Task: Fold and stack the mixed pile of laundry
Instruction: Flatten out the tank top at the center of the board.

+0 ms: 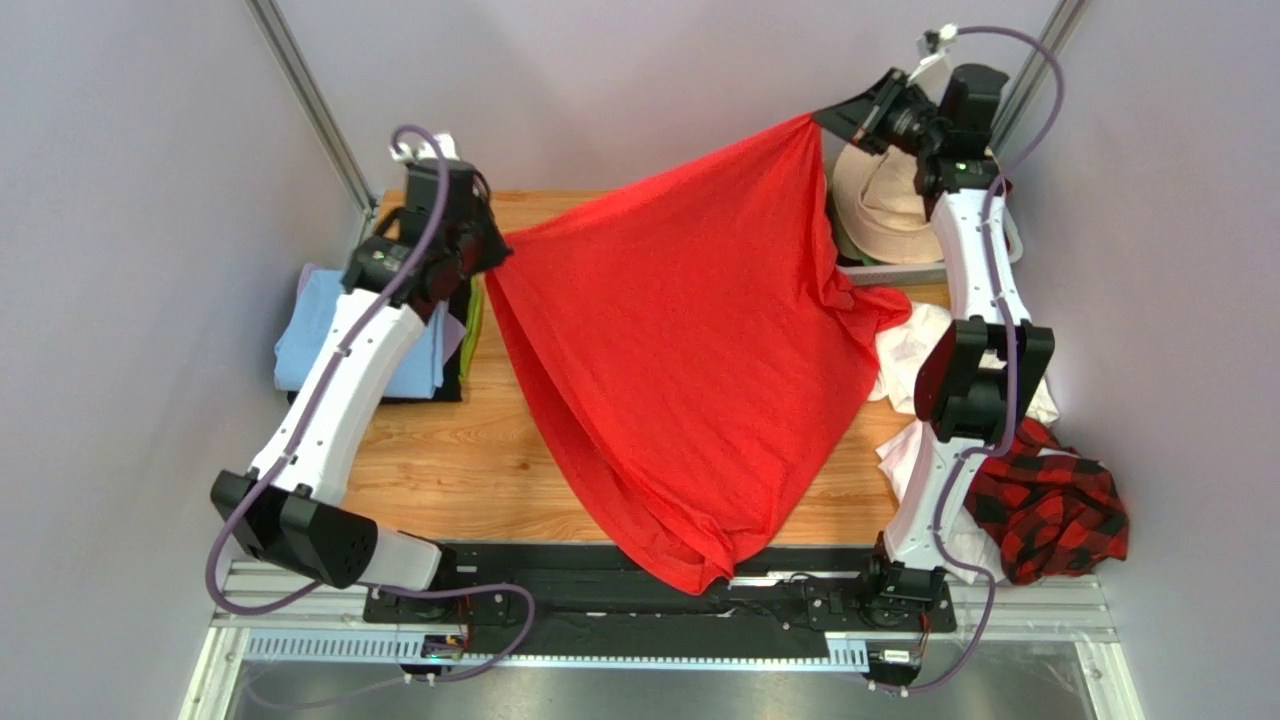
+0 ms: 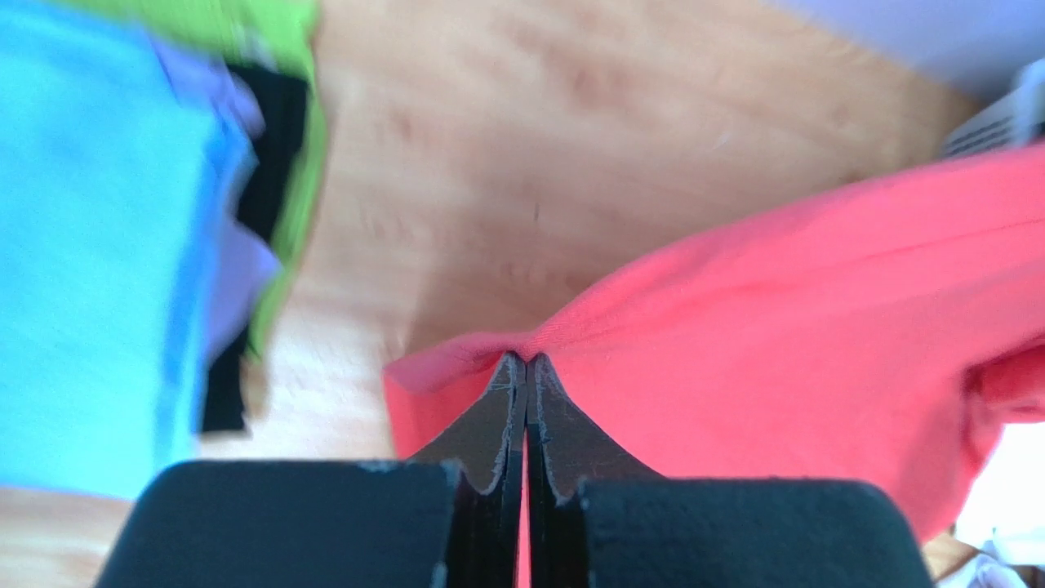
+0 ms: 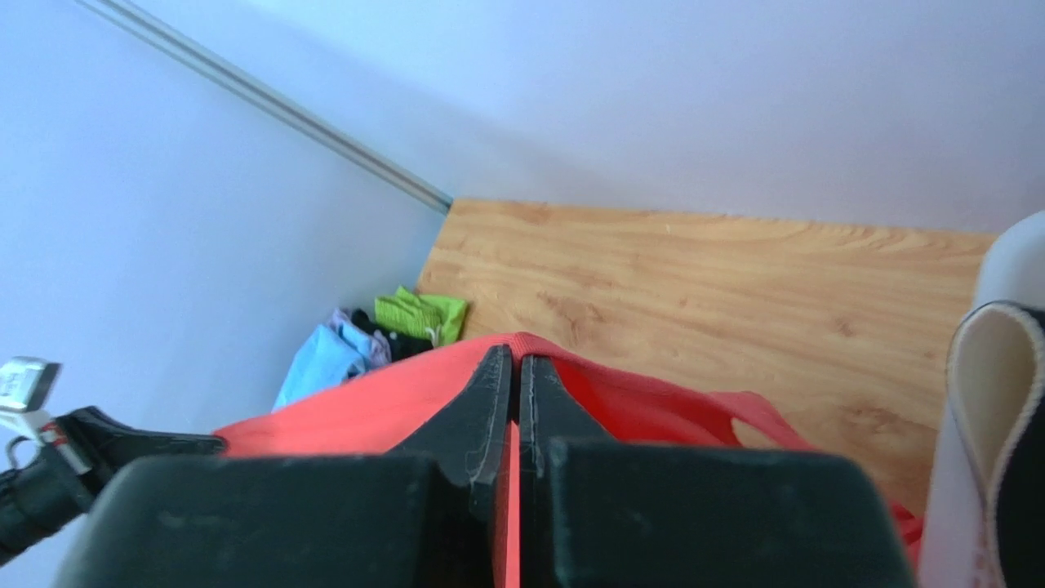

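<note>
Stretching red T-shirt (image 1: 676,345) | left arm (image 1: 338,383) bent, jaws pinching edge | right arm (image 1: 977,285) extended, jaws pinching corner

Red T-shirt (image 1: 676,345) hides much of the table (image 1: 436,468)

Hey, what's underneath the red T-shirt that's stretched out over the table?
Bare wooden table shows below the red T-shirt near the left hand; white cloths peek out at its right edge. Whatever lies under its middle is covered.
</note>
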